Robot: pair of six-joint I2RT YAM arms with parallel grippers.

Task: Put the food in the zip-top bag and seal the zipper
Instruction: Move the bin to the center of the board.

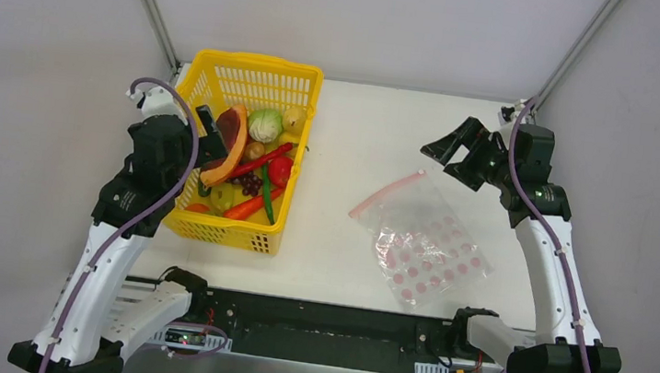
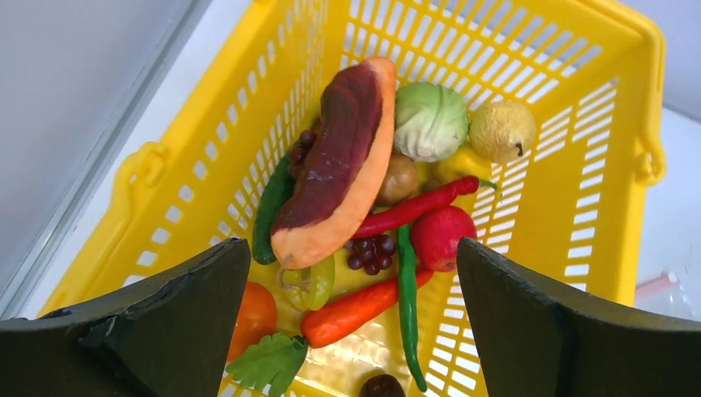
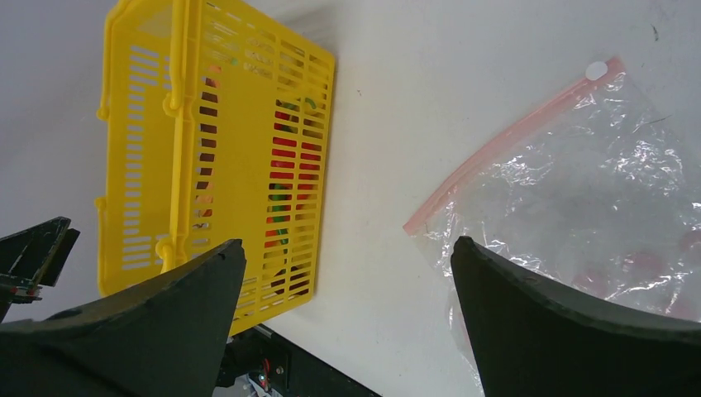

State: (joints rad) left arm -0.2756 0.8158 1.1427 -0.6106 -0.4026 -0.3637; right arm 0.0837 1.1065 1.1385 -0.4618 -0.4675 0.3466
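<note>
On the smooth white counter (image 1: 350,133), a yellow lattice plastic basket (image 1: 217,77) holds the glossy toy food (image 2: 339,157). Right of the basket lies the crinkly, clear, pink-dotted zip-top bag (image 1: 427,243), its thin pink zipper (image 1: 386,192) facing the basket. The left pincer (image 2: 351,248) gapes empty above the basket. The right pincer (image 3: 347,248), well right of the basket, likewise.

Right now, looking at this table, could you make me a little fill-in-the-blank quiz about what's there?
The zip-top bag lies on the table with ____ food inside it.
The melon slice sits in a basket coloured ____.
The left gripper hovers above the basket with its jaws ____.
The zipper along the bag's mouth is a thin ____ strip.
Missing words: no; yellow; open; pink.
</note>
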